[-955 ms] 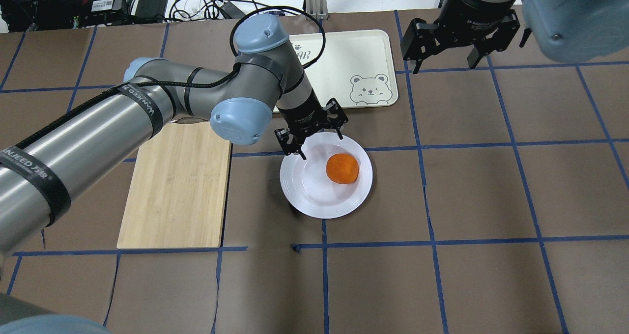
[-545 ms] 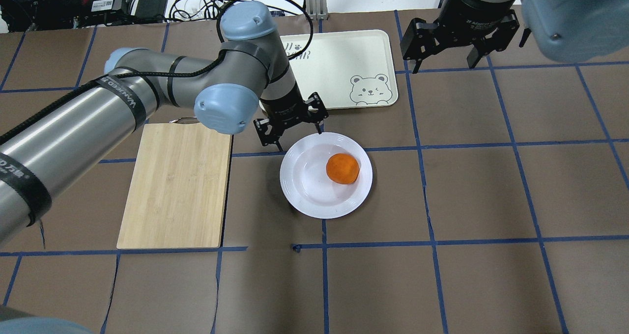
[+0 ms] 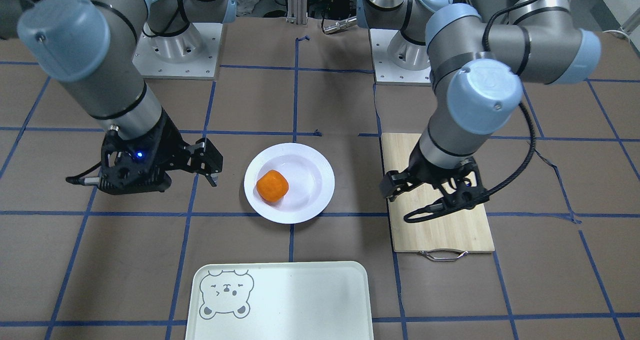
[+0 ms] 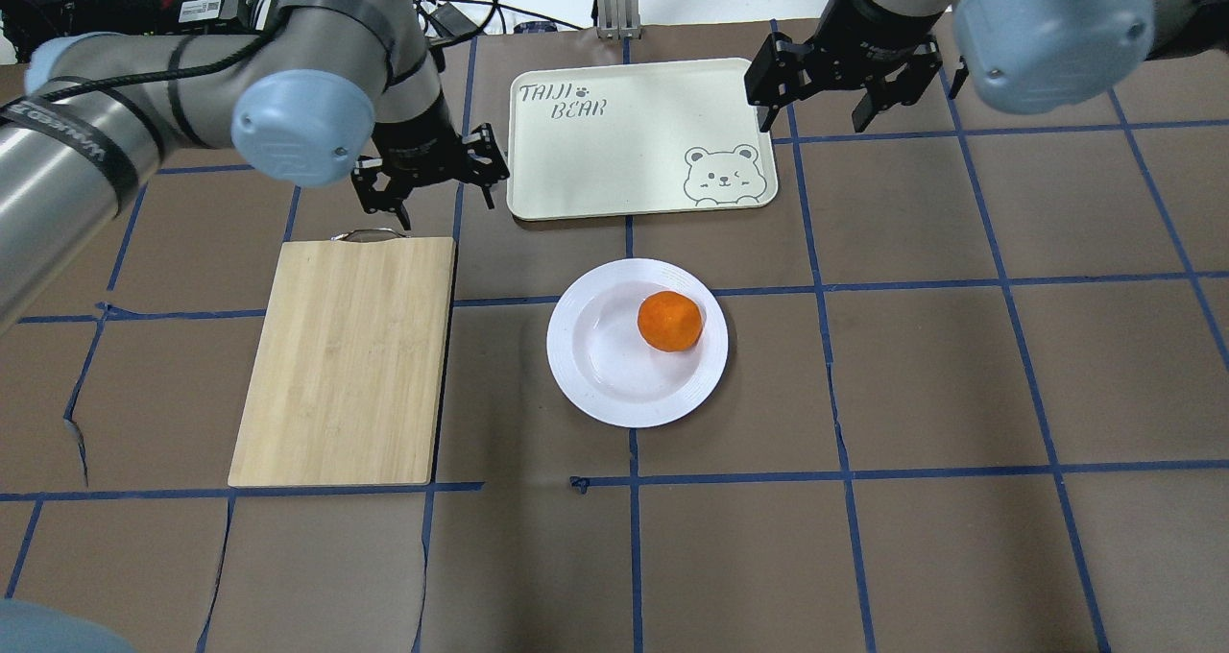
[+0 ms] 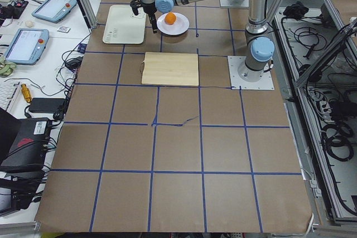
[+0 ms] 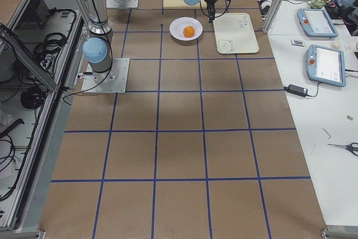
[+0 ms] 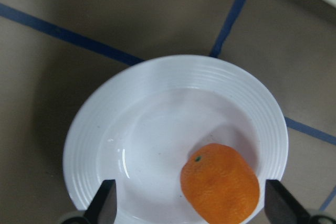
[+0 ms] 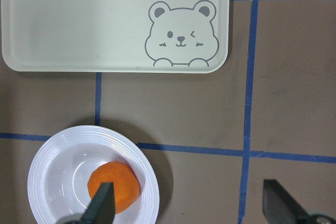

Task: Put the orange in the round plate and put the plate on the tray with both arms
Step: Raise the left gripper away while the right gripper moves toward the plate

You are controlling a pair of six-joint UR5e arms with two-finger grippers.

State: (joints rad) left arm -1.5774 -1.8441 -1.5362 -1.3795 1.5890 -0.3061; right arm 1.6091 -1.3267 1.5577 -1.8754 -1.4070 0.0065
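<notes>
The orange (image 4: 669, 321) rests in the round plate (image 4: 586, 384) at mid-table, right of its centre. The tray (image 4: 624, 154) lies bare just beyond the plate. My left gripper (image 4: 429, 178) hangs open and holds nothing, left of the tray and over the board's handle end. My right gripper (image 4: 842, 82) is open too, off the tray's right edge. In the front view the plate (image 3: 320, 180) sits between the right gripper (image 3: 207, 167) and left gripper (image 3: 432, 195). The left wrist view looks down on the orange (image 7: 220, 190); the right wrist view shows the tray (image 8: 79, 24) and the orange (image 8: 114, 186).
A bamboo cutting board (image 4: 346, 365) with a metal handle lies left of the plate. Brown table cover with blue tape lines spreads all around. Cables and boxes (image 4: 144, 5) crowd the far left edge.
My left gripper has drawn back from the plate's far rim, up and to the left past the board's handle. The right gripper has shifted slightly left. Orange and plate have not moved.
</notes>
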